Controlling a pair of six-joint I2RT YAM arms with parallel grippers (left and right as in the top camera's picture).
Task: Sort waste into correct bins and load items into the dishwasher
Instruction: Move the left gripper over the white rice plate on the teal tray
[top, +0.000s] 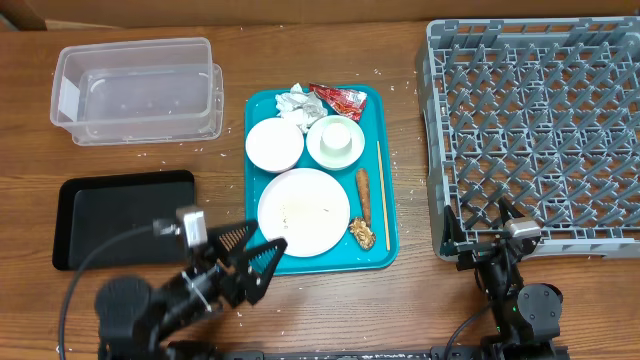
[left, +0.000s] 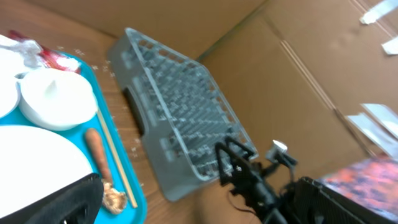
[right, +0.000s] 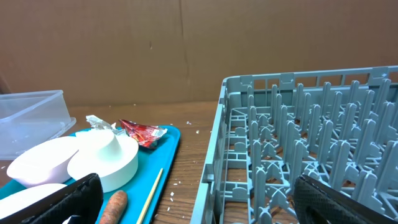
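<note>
The teal tray (top: 390, 250) holds a large white plate (top: 303, 212), a white bowl (top: 274, 144), a second bowl (top: 318, 152) with a small cup (top: 337, 135) in it, a crumpled napkin (top: 295, 101), a red wrapper (top: 337, 99), a brown sausage piece (top: 363, 190), a crumbly bit (top: 362, 233) and a wooden stick (top: 382, 195). My left gripper (top: 255, 260) is open and empty at the plate's front left edge. My right gripper (top: 480, 235) is open and empty at the front left corner of the grey dish rack (top: 540, 130). White grains (top: 392, 157) lie scattered on the table.
The clear tub (top: 140, 88) stands at the back left, with the black tray (top: 125, 215) in front of it. The right wrist view shows the rack wall (right: 214, 155), the stick (right: 149, 193) and the sausage piece (right: 112, 205) close by.
</note>
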